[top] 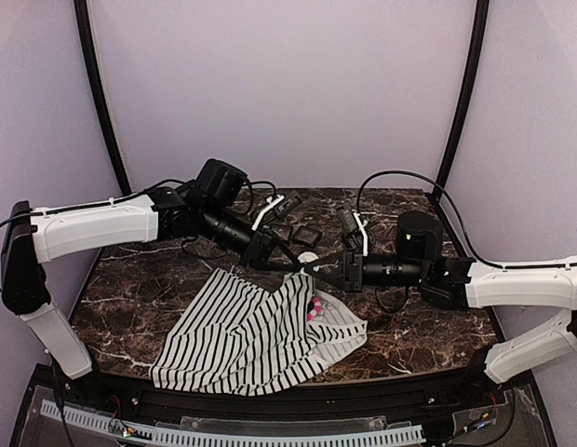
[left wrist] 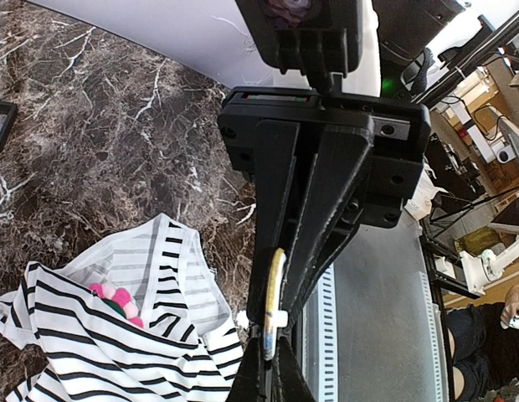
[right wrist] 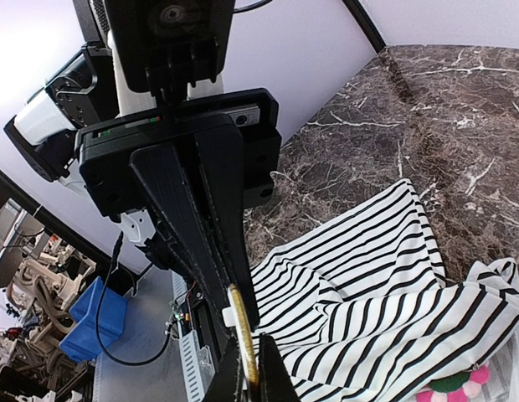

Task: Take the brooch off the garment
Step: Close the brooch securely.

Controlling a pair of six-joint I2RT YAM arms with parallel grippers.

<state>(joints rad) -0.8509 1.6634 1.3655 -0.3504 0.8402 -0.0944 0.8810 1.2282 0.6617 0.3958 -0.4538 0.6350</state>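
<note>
Two grippers, top view: left gripper (top: 296,269) & right gripper (top: 323,269) tip to tip at far edge of garment (top: 251,335) on marble table (top: 130,298).
brooch (top: 315,307): pinned on garment, right part, just nearside of tips.
Left wrist: fingers (left wrist: 276,209) pressed together; brooch (left wrist: 117,300) on cloth beside.
Right wrist: fingers (right wrist: 201,226) together; brooch (right wrist: 456,387) lower right; cloth pinched or not, can't tell.

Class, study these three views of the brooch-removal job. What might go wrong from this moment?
1. The left gripper and right gripper are both shut at the garment's raised edge, while the brooch sits apart from both. A pull would likely drag the cloth with the brooch attached.
2. The brooch lies in a loose fold, so shifting cloth might cover it.
3. The small black frames lie just behind the grippers and might get knocked.
</note>
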